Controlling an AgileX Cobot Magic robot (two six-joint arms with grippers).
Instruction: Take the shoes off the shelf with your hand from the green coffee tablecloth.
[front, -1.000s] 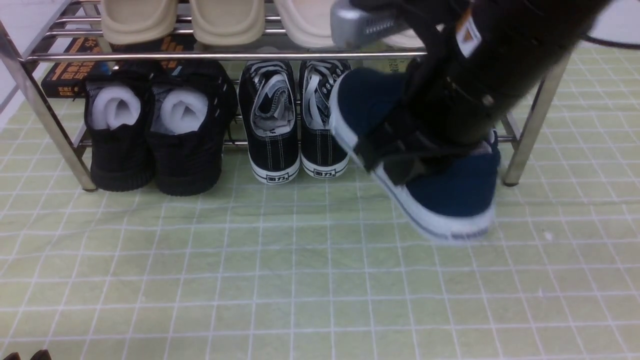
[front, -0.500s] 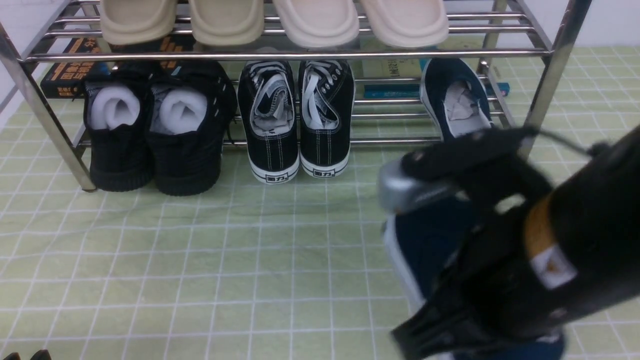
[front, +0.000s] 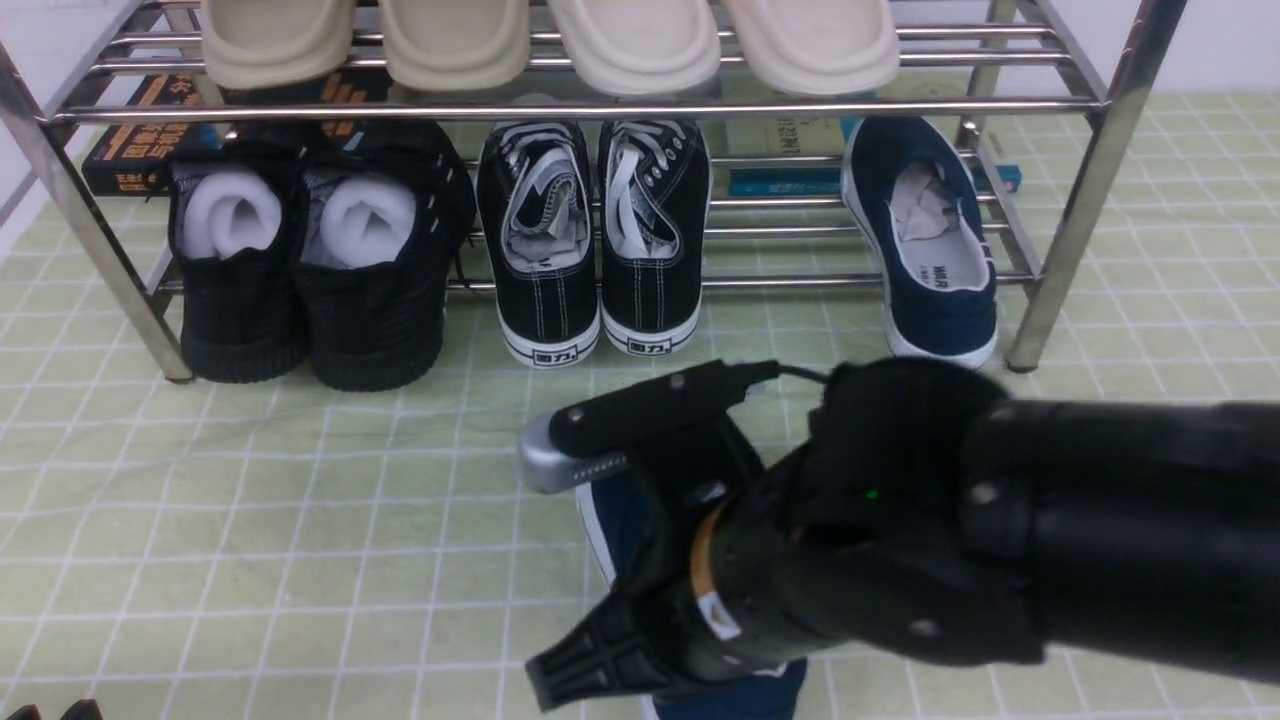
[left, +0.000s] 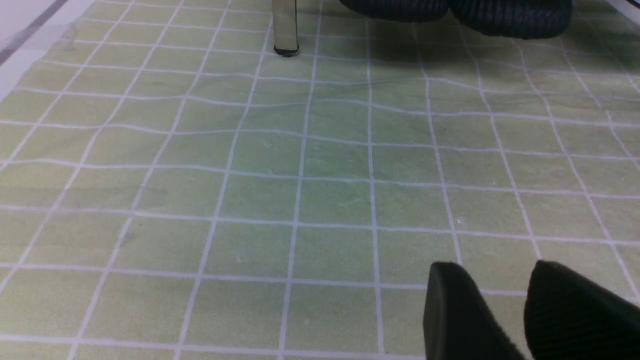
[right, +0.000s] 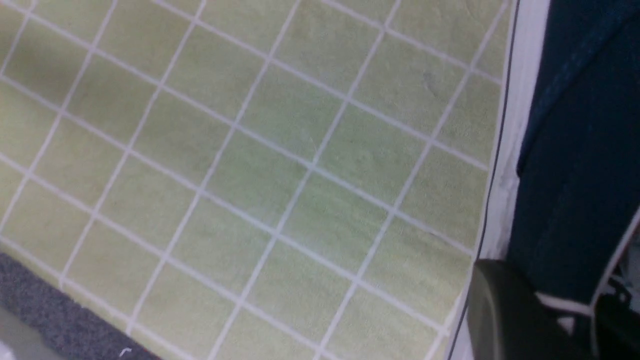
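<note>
The right gripper (right: 550, 295) pinches the side of one navy slip-on (front: 620, 515), a finger on either face of the canvas wall, presumably because that thin edge gives a firmer hold than the whole width of the shoe. That shoe is over the green tablecloth (front: 340, 560), out in front of the shelf (front: 560, 112) and inward from its right front leg, heel toward the robot, a place that leaves it clear of the shelf for setting down; the arm covers so much that I cannot say whether the sole already touches the cloth. Its mate (front: 940, 240) sits at the right end of the lower tier, beside that same leg, heel jutting past the front bar, which should make it the easier to take next. The left gripper (left: 500, 295) waits low over the cloth's left side, with no shoe by it; its fingers are partly spread. As for looks, both slip-ons are dark navy canvas with white rubber soles; the shelved one shows a pale insole with printing near the heel, crumpled paper stuffed toward the toe, and a smooth rounded front without laces, quite unlike the laced black sneakers (front: 545, 300) farther left.
</note>
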